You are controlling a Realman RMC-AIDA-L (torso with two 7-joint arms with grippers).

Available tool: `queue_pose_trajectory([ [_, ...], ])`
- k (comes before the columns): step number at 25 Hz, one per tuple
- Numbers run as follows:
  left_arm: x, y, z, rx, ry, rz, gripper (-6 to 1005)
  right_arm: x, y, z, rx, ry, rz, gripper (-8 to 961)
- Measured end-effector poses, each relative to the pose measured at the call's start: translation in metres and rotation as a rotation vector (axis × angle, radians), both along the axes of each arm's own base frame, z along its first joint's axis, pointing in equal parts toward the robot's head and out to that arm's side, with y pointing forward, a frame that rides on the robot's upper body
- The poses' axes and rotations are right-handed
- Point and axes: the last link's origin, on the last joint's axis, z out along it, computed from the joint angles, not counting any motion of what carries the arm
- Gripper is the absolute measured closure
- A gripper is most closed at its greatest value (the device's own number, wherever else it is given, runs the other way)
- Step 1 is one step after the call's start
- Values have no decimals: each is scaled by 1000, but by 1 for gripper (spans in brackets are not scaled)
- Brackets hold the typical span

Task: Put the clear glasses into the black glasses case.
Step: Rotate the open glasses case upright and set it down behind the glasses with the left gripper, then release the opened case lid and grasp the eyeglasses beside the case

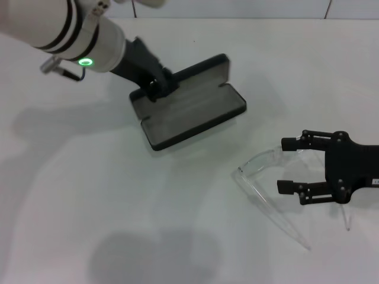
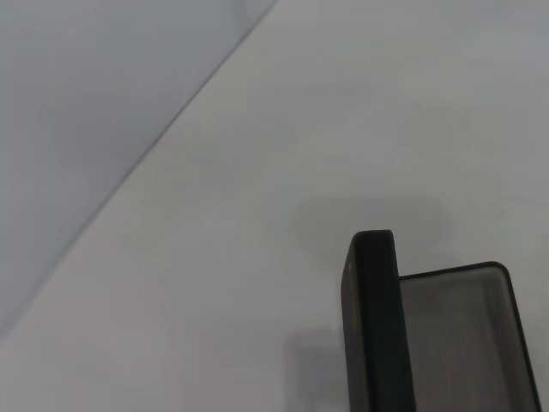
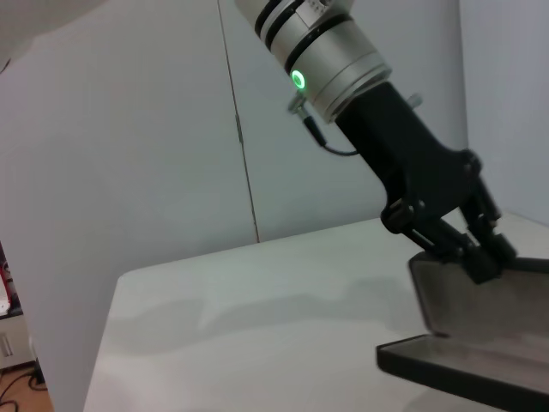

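Note:
The black glasses case (image 1: 195, 112) is held open just above the white table, grey lining up, lid raised at the far side. My left gripper (image 1: 157, 86) is shut on the case's left end; the right wrist view shows that gripper (image 3: 482, 254) pinching the lid's edge above the case (image 3: 467, 371). Part of the case (image 2: 374, 326) fills the left wrist view's corner. The clear glasses (image 1: 261, 161) rest on the table to the right of the case, one thin temple arm pointing toward the near edge. My right gripper (image 1: 288, 165) is open, its fingers hovering above the glasses.
A white table (image 1: 118, 195) spreads under everything, with bare surface to the left and front. A pale wall (image 3: 154, 129) stands behind the table's far edge.

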Motion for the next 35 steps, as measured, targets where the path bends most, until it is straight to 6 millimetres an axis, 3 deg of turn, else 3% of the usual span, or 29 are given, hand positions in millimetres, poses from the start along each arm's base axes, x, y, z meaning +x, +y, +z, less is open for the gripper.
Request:
queue_pose_trajectory([
  [4,8,2,-10,-43,59,-277,794,0,-4,-4,1,10,-2,134],
  [8,10,8,-21,-30,105,-383,793,0,-5,-5,0,25,-10,134],
  [17,7,17,-38,-33,123,-392,793,1,-8,-3,6,60,-24,134],
  [25,2,12,-44,-57,146,-396,787,0,-7,-1,10,58,-17,135],
  [29,0,10,-44,-54,138,-389,763,-1,-6,-1,11,56,-12,135],
  [35,11,0,-12,28,-130,-332,744,-8,2,12,4,36,-32,135],
])
